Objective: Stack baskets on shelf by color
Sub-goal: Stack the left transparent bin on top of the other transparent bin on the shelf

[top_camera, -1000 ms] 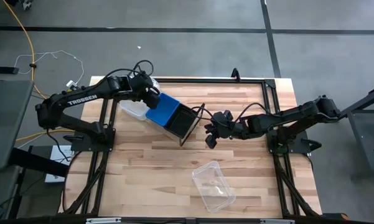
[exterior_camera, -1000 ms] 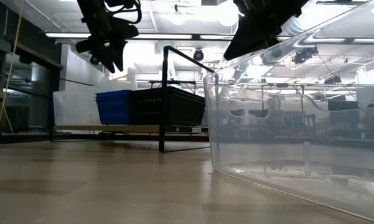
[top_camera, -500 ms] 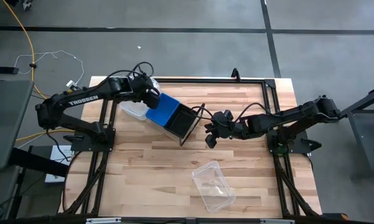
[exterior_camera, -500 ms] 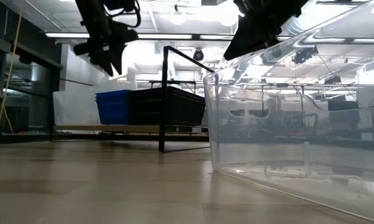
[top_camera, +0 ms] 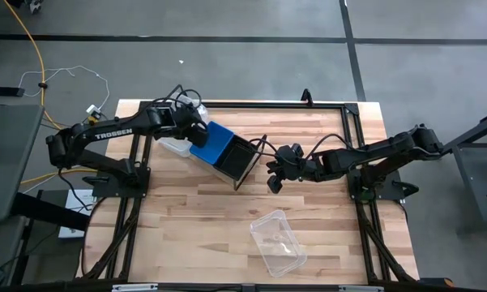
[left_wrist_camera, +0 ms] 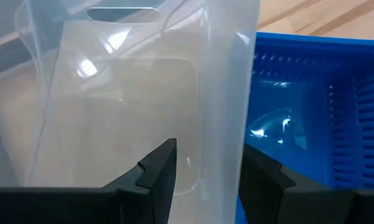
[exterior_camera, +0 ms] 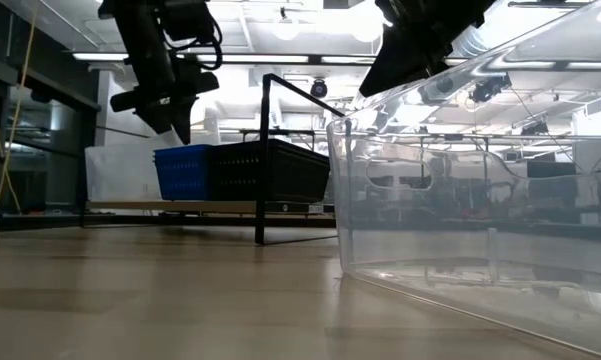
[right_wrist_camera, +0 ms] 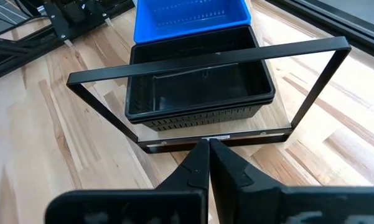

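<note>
Left gripper (left_wrist_camera: 202, 171): jaws straddling clear basket (left_wrist_camera: 137, 99) wall beside blue basket (left_wrist_camera: 317, 112), evidently for stacking. Right gripper (right_wrist_camera: 208, 155): shut, idle facing shelf (right_wrist_camera: 311, 93).

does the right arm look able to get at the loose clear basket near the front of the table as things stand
Probably yes. The clear basket lies alone on bare table, nothing on or beside it. The right tool hangs shut near the shelf, with open wood between them. It would have to open first.

"TROSSEN" on left arm (top_camera: 113, 134)
</note>
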Controlling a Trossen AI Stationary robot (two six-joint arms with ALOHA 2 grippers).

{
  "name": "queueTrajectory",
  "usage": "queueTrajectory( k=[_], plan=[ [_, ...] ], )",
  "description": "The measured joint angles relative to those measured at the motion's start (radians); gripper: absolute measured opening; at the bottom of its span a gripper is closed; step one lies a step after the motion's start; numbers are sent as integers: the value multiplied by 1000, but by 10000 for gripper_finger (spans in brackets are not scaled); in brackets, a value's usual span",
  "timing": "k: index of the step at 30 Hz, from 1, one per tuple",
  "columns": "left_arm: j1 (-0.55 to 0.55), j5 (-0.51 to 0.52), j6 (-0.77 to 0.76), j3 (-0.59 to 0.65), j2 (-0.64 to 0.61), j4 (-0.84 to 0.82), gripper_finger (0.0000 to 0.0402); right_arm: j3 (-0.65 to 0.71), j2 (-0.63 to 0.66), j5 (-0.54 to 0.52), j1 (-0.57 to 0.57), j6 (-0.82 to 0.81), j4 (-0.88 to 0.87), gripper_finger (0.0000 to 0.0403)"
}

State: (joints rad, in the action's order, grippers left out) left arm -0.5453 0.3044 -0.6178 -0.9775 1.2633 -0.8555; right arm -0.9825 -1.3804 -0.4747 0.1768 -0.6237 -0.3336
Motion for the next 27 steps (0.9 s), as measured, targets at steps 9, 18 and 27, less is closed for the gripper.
queueTrajectory(
  k=[9,18,27],
  plan=[
    [-5,59,0,0,0,25,138,0,0,0,0,-5,0,0],
    [-13,82,3,0,7,52,138,0,0,0,0,-25,0,0],
    [-13,96,2,0,18,81,138,0,0,0,0,-31,1,0]
  ],
)
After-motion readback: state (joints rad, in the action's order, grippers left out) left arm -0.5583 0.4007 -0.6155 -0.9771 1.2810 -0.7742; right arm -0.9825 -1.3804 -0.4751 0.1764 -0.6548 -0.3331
